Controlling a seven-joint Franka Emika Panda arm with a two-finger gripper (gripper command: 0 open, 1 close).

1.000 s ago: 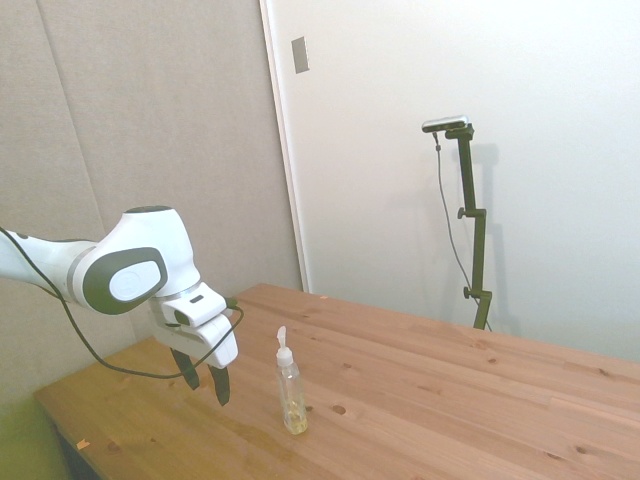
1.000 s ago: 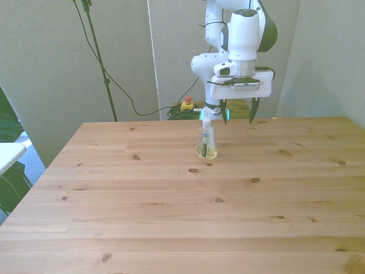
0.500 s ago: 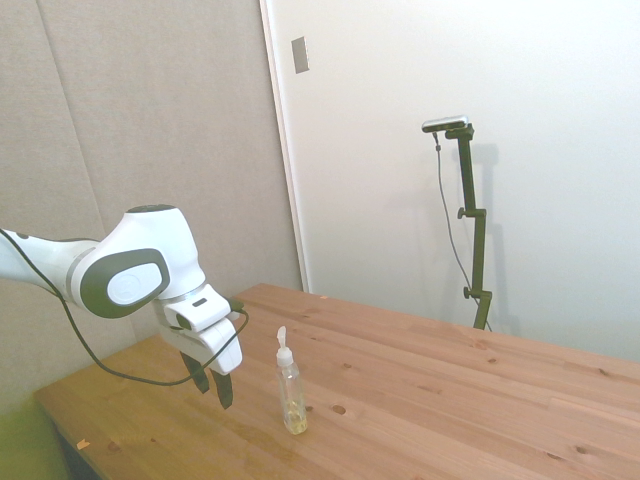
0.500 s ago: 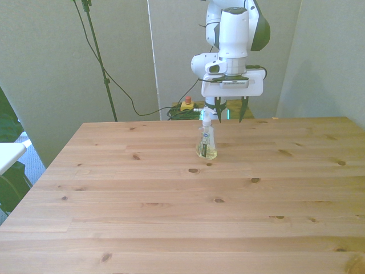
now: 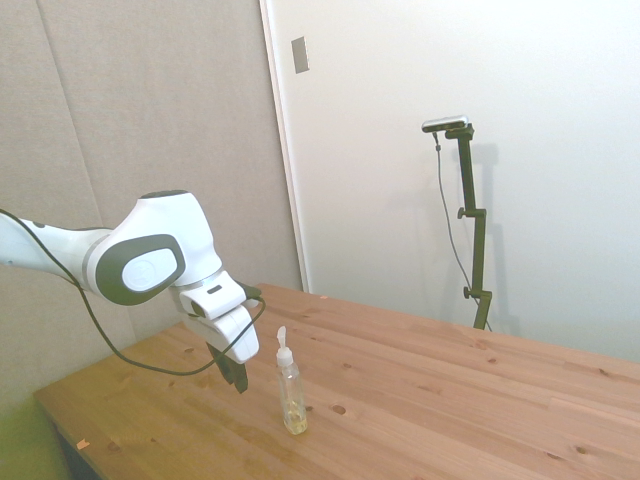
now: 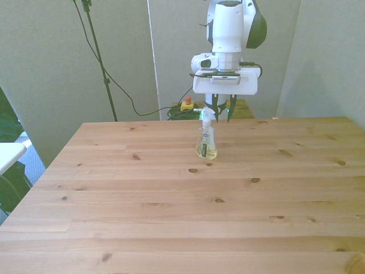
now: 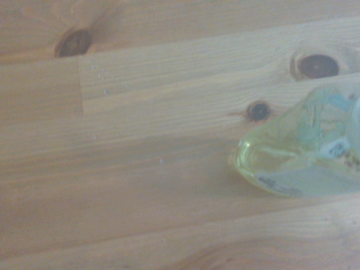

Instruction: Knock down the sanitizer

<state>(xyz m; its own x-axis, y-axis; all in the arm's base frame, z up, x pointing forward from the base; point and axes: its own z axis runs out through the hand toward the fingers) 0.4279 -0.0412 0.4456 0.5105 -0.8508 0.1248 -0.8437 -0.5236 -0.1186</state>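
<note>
The sanitizer (image 5: 291, 392) stands upright on the wooden table (image 5: 450, 400). It is a slim clear bottle of yellowish liquid with a white pump top. The front view shows the sanitizer (image 6: 206, 142) near the table's far edge. My gripper (image 5: 238, 377) hangs just to the side view's left of it, fingertips about level with the bottle's upper half and not touching it. In the front view my gripper (image 6: 220, 114) sits behind the pump top, slightly to the front view's right, with a narrow gap between its fingers and nothing in it. Up close, the wrist view catches the bottle's lower part (image 7: 304, 157).
The wooden table (image 6: 171, 217) stretches wide toward the front view's near edge. A black tripod stand (image 6: 97, 57) and cables are behind the table's far left corner. A white object's edge (image 6: 8, 153) shows at the front view's left.
The gripper has moved toward the sanitizer, shifting to the front view's left until it is behind the pump top. The gap between its fingers has narrowed. The bottle has not moved.
</note>
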